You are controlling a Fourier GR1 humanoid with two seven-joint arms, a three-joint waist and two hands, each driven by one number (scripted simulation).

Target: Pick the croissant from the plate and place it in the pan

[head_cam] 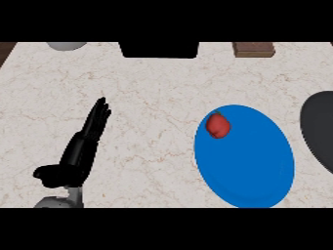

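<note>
— Where's the item?

— I see a small red thing point(218, 125), no croissant look, at the blue plate's point(252, 168) eleven o'clock; pan point(329, 132) at three.

— Hands?

— Left hand point(82, 146) released, fingers straight, on the desk point(147, 97); right unseen. Probably light, soft: I'd pinch its sides.

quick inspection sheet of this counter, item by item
surface: pale marbled counter, dark wood showing past its left and right edges
job's things: blue plate right of centre; a small red item lies near the plate's upper left rim, and it does not look like a croissant; dark pan at the right edge, partly cut off
clutter: grey rounded object, black boxy object and brown block along the far edge
hands: left hand at lower left, fingers straight, resting, holding nothing; right hand not in view
cables: nothing seen
surroundings: nothing seen beyond the counter
</note>
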